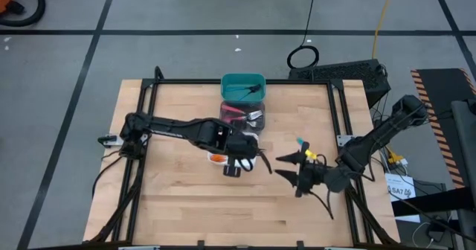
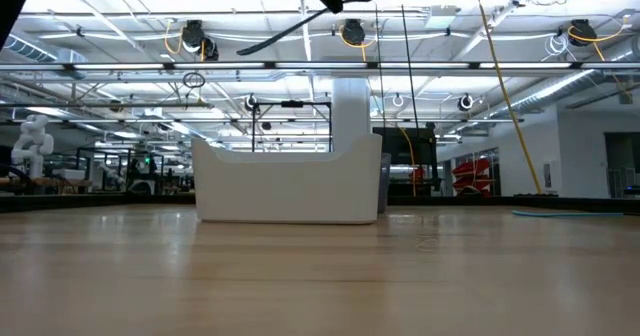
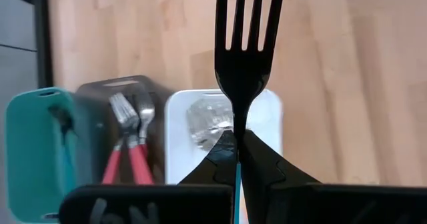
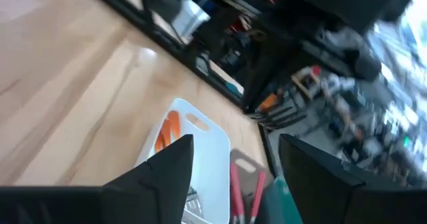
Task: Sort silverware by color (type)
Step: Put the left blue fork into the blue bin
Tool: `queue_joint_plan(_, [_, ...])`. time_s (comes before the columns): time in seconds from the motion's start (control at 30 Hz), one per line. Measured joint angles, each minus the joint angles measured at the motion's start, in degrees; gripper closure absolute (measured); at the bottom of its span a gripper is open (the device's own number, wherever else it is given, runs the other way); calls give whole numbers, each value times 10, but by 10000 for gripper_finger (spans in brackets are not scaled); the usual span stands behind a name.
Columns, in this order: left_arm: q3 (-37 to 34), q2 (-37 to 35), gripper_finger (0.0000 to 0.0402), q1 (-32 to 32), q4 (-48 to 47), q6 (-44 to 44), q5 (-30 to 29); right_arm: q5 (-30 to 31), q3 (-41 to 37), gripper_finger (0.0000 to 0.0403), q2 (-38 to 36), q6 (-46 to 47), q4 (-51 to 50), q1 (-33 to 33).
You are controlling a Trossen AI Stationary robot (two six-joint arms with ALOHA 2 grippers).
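Note:
My left gripper (image 1: 256,159) hangs over the white bin (image 1: 220,158), shut on a fork (image 3: 245,44) whose pronged head shows dark above the fingers in the left wrist view. A strip of blue handle (image 3: 237,181) shows between the fingers. Red-handled forks (image 3: 127,154) lie in the dark bin (image 1: 242,114). Orange-handled silverware (image 4: 167,132) lies in the white bin (image 4: 200,151). The teal bin (image 1: 242,86) stands farthest back. My right gripper (image 1: 280,166) stands open to the right of the left one, with nothing between its fingers. My left gripper pinches the fork between its two fingers where the neck meets the blue handle (image 3: 237,139). The fingers slant down from above. The fork runs on along their line, head foremost, lifted clear over the white bin.
The three bins stand in a row from the table's middle to its far edge. A small blue thing (image 1: 300,142) lies on the wood right of the bins. A black frame (image 1: 338,109) rims the table. The near half is bare wood (image 1: 223,213).

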Motion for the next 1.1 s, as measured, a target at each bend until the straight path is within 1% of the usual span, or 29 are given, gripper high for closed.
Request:
queue_joint_plan(0.13, [0, 0, 399, -13, 0, -20, 30, 0, 0, 192, 0, -67, -5, 21])
queue_joint_plan(0.2, [0, 0, 399, -16, 0, -27, 44, 1, 0, 192, 0, -70, -36, 29])
queue_joint_plan(0.33, [0, 0, 399, -15, 0, -51, 64, 0, 0, 192, 0, -32, -117, 48])
queue_joint_plan(0.4, [1, 6, 399, -13, 0, -60, 71, 0, 0, 192, 0, -58, -129, 50])
queue_joint_plan(0.47, [0, 10, 399, -13, -8, -68, 78, 1, 0, 192, 0, -89, -119, 51])
queue_joint_plan(0.63, [0, 34, 399, -9, -24, -70, 101, -1, 0, 192, 0, -172, -50, 48])
queue_joint_plan(0.7, [0, 42, 399, -8, -24, -66, 111, -18, 0, 192, 0, -191, -40, 42])
queue_joint_plan(0.8, [0, 48, 399, -8, -20, -47, 131, -63, 0, 193, 0, -207, -38, 30])
queue_joint_plan(0.9, [0, 49, 399, -8, -17, -42, 138, -105, 0, 193, 8, -211, -34, 11])
queue_joint_plan(0.97, [0, 49, 399, -8, -13, -40, 138, -120, 0, 193, 14, -219, -34, -1])
queue_joint_plan(1.1, [0, 49, 399, -8, -14, -30, 138, -121, 0, 193, 28, -244, 0, -26])
